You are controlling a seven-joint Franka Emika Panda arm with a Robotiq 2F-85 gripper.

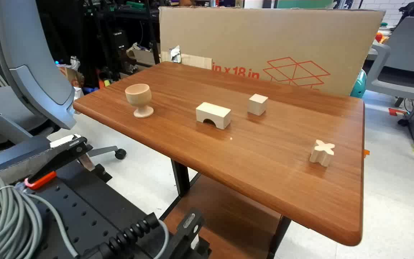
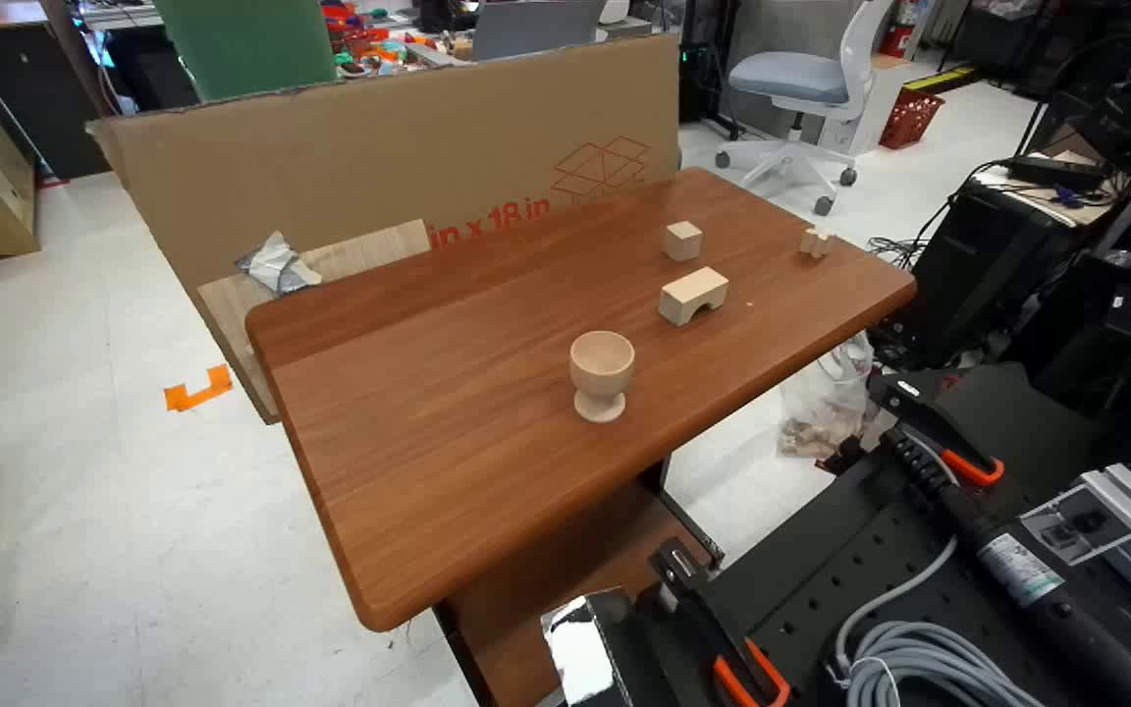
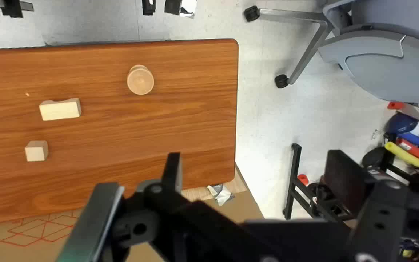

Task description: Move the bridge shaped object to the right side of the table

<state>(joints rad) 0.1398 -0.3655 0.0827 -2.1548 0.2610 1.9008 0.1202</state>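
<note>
The bridge shaped object [image 1: 213,114] is a pale wooden block standing arch-down near the middle of the table [image 1: 271,154]. It shows in an exterior view [image 2: 692,295] between the goblet and the cube, and at the left in the wrist view [image 3: 60,110]. My gripper [image 3: 256,155] shows only in the wrist view, its fingers wide apart with nothing between them. It is high above the table, with the bridge block well off to the left of the fingers. The arm and gripper are out of both exterior views.
A wooden goblet [image 1: 139,100], a small cube [image 1: 257,104] and a cross-shaped piece [image 1: 322,153] stand on the table. A tall cardboard sheet [image 1: 235,39] lines one long edge. A black perforated platform [image 1: 84,212] with cables and clamps lies off the opposite edge. A chair [image 3: 373,65] stands near one end.
</note>
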